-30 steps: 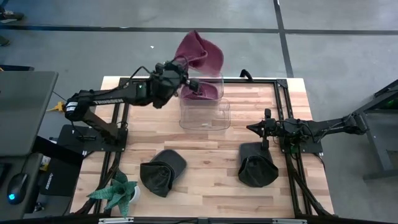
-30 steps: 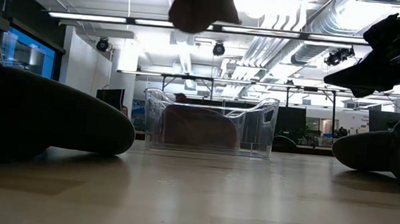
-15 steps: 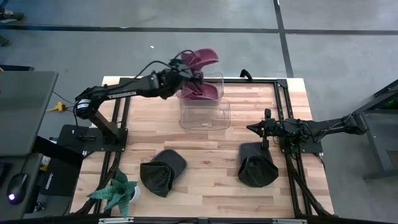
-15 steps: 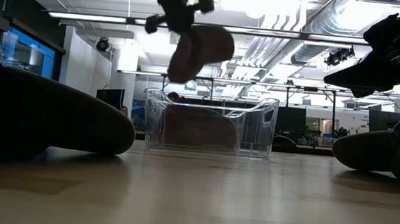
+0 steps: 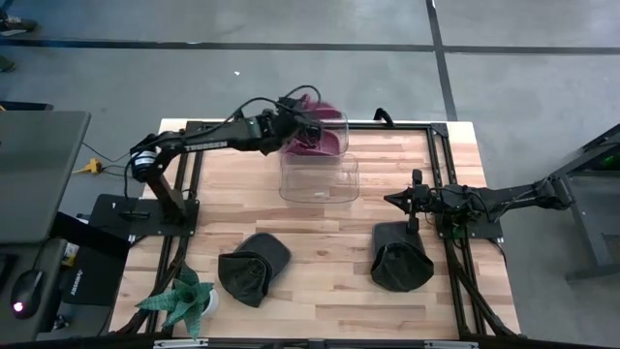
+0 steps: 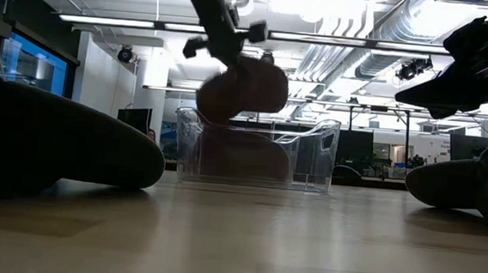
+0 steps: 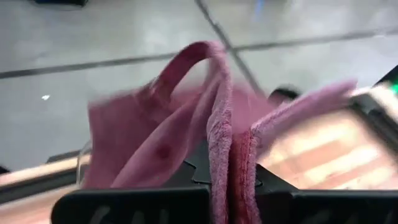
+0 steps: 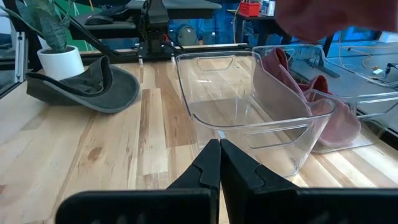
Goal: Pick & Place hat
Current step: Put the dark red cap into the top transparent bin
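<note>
My left gripper point(image 5: 308, 118) is shut on a pink hat point(image 5: 320, 101) over the far clear bin point(image 5: 339, 124). In the low view the hat point(image 6: 240, 89) hangs below that gripper point(image 6: 232, 43), its lower end about level with the bin rim point(image 6: 258, 120). A second pink hat point(image 5: 315, 145) lies inside that bin. My right gripper point(image 5: 412, 201) is shut and hovers above the right dark hat point(image 5: 401, 258), touching nothing. Another dark hat point(image 5: 254, 268) rests on the table nearer the left. My left gripper pinches the pink hat between its two fingers at a bunched edge point(image 7: 229, 168), several layers pressed together. The fingers slant down from the table's left side. The hat hangs loose below them, lifted clear of the table; I cannot tell whether it touches the bin.
A second clear bin point(image 5: 320, 180) stands just nearer than the first and holds nothing; it takes up the middle of the right wrist view point(image 8: 249, 118). A potted plant point(image 5: 184, 301) sits at the near left corner. Bare wood lies between the bins and the dark hats.
My left gripper has moved down and toward the table's right, over the far bin, staying shut on the pink hat. The hat has come down from high above the bin to about the level of its rim, swinging as it went. The right arm has kept still.
</note>
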Available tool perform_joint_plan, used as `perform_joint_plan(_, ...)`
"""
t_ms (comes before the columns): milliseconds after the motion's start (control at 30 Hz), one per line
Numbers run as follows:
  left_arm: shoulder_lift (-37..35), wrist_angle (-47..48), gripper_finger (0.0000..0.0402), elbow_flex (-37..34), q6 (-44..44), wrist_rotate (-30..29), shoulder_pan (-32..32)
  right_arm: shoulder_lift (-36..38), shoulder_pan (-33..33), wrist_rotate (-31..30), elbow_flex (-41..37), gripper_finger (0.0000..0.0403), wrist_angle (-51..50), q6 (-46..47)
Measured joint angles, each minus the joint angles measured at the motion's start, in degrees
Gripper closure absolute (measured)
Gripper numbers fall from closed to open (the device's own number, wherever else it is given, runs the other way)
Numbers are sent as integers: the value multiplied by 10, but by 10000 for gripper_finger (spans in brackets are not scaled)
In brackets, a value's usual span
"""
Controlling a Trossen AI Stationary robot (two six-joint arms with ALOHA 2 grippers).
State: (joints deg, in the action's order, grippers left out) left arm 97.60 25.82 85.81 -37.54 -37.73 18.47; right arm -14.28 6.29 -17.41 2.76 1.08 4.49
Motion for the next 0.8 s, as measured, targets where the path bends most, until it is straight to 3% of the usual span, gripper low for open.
perform_joint_plan(467, 43, 51, 401, -4, 32, 28, -1, 0, 0, 0, 0, 402, 0, 0)
perform_joint_plan(700, 63, 62, 401, -5, 130, 14, -1, 0, 0, 0, 0, 402, 0, 0)
perform_joint_plan(800, 65, 58, 401, -1, 123, 15, -1, 0, 0, 0, 0, 402, 0, 0)
